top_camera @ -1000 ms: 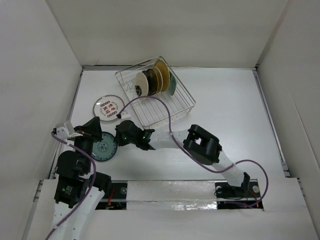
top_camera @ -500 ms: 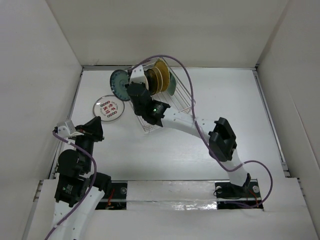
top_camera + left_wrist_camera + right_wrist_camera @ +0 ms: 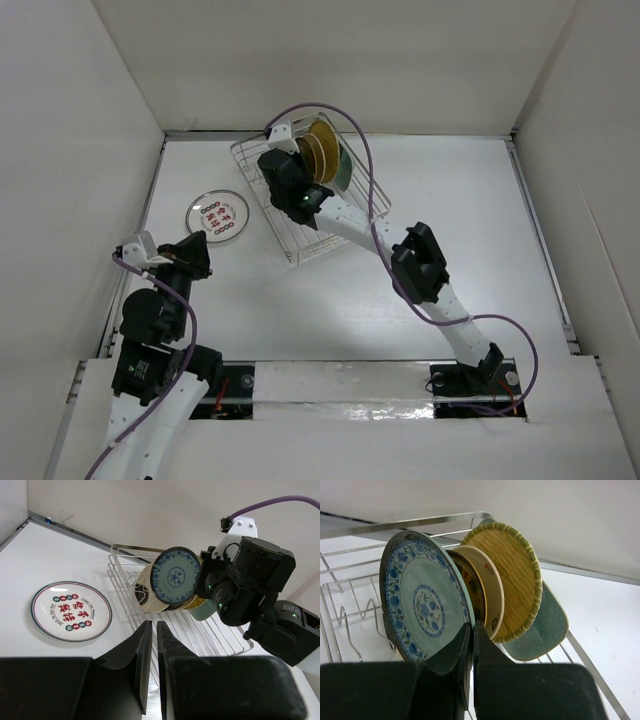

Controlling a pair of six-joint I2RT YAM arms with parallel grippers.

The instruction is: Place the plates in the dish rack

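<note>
Right gripper (image 3: 472,626) jaws pinch teal plate (image 3: 422,607) rim, upright in dish rack (image 3: 335,228). Left gripper (image 3: 154,626) jaws nearly closed, empty; red-marked plate (image 3: 71,611) ahead-left.

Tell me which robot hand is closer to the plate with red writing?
Left. The left gripper sits near the red-lettered plate, not touching; the right gripper is farther off at the dish rack, pinching a blue plate.

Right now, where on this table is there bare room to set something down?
The table is bare everywhere to the right of the rack. It is crowded at the left: rack, red-marked plate and the left gripper sit close together.
</note>
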